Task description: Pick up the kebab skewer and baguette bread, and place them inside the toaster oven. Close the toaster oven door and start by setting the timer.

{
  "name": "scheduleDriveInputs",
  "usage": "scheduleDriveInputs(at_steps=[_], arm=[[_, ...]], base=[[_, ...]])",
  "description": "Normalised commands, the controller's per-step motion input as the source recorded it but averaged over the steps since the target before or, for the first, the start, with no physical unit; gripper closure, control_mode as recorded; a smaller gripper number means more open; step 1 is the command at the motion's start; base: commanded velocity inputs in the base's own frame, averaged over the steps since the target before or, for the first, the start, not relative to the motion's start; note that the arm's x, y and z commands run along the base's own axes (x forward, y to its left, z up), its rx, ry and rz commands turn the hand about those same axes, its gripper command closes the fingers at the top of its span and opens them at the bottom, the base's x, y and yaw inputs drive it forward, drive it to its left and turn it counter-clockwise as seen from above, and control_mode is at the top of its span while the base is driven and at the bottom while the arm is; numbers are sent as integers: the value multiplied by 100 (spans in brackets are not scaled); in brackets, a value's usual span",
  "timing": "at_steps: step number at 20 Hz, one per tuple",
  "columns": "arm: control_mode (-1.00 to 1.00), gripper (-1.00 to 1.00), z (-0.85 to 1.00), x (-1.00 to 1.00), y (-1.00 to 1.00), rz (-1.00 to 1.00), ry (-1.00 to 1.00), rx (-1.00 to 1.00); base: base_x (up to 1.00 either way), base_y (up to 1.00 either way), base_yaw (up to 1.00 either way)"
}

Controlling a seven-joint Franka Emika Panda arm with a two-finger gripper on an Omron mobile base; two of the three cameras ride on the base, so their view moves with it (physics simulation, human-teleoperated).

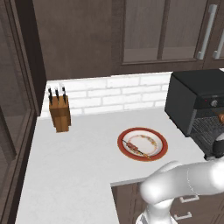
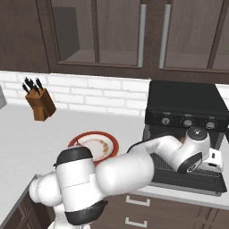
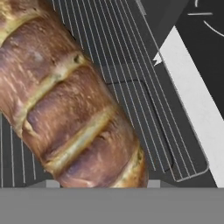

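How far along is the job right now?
Nothing looks finished. In hand: the baguette bread is over the wire rack of the toaster oven; whether the end effector grips it is unclear. Left: the kebab skewer lies on the plate, the door is open, and the timer is untouched.

Knife block (image 1: 60, 113) near plate (image 1: 161, 151)

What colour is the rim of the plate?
Red, around a white centre; the plate shows best in the left base view.

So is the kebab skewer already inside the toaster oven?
No, the kebab skewer lies on the red-rimmed plate on the counter.
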Motion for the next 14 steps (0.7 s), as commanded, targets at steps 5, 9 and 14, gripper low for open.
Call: scheduleDriveInputs(at_steps=[5,9,14], arm=[[-100,100,-13,31,-10,0,0,0],[-100,100,-1,14,-26,0,0,0],[-100,-100,-23,-4,-9,0,-1,0]], base=[[0,0,0],[0,0,0],[0,0,0]])
